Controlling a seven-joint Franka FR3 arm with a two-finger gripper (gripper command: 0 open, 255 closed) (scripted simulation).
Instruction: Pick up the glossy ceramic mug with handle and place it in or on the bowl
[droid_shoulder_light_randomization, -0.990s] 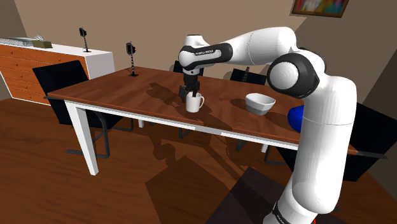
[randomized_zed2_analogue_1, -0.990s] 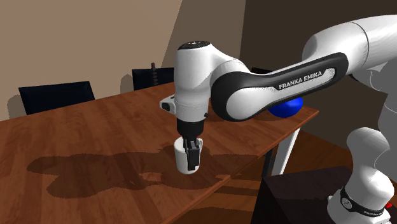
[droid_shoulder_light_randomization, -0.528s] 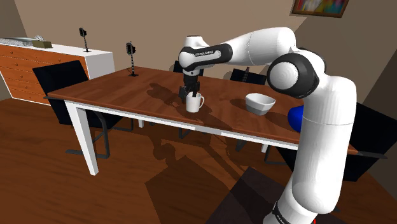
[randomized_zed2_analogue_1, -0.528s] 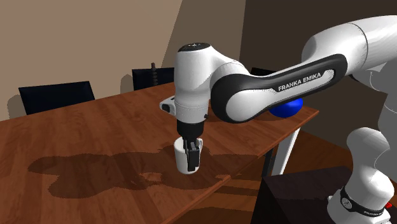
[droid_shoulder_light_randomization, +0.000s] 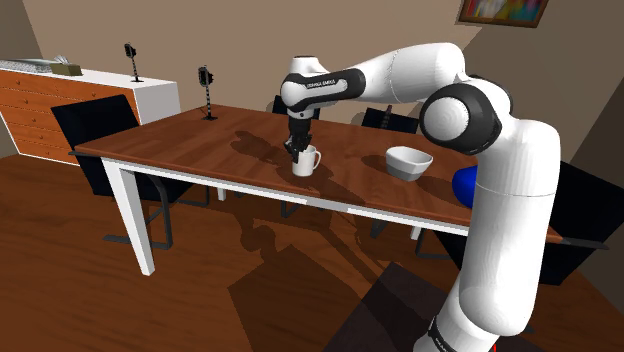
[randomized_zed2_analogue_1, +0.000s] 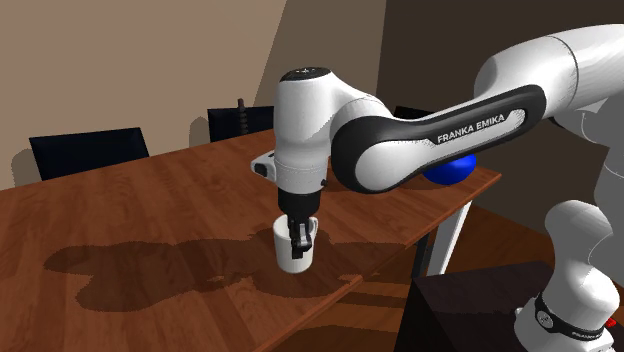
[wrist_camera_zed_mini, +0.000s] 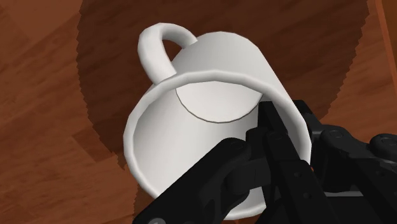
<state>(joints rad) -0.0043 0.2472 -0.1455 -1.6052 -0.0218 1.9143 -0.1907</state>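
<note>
A white mug (droid_shoulder_light_randomization: 306, 161) with a handle stands on the brown wooden table (droid_shoulder_light_randomization: 180, 140), near its front edge in the shoulder view. My gripper (droid_shoulder_light_randomization: 297, 150) comes straight down on it and is shut on its wall. In the wrist view one black finger (wrist_camera_zed_mini: 254, 146) is inside the mug (wrist_camera_zed_mini: 203, 121) and the other is outside, with my gripper (wrist_camera_zed_mini: 283, 121) clasping the rim opposite the handle. The second exterior view has the mug (randomized_zed2_analogue_1: 293, 255) under my gripper (randomized_zed2_analogue_1: 298, 238), still resting on the table. A white bowl (droid_shoulder_light_randomization: 409, 161) sits to the shoulder view's right of the mug.
A blue ball (droid_shoulder_light_randomization: 465, 185) lies by the table's right end, behind the arm. Two black stands (droid_shoulder_light_randomization: 207, 92) are at the table's far left and on the white sideboard (droid_shoulder_light_randomization: 90, 95). Dark chairs (droid_shoulder_light_randomization: 85, 125) surround the table.
The fingers have closed from open onto the mug's wall. The mug shifted very slightly under the hand; the arm has hardly moved.
</note>
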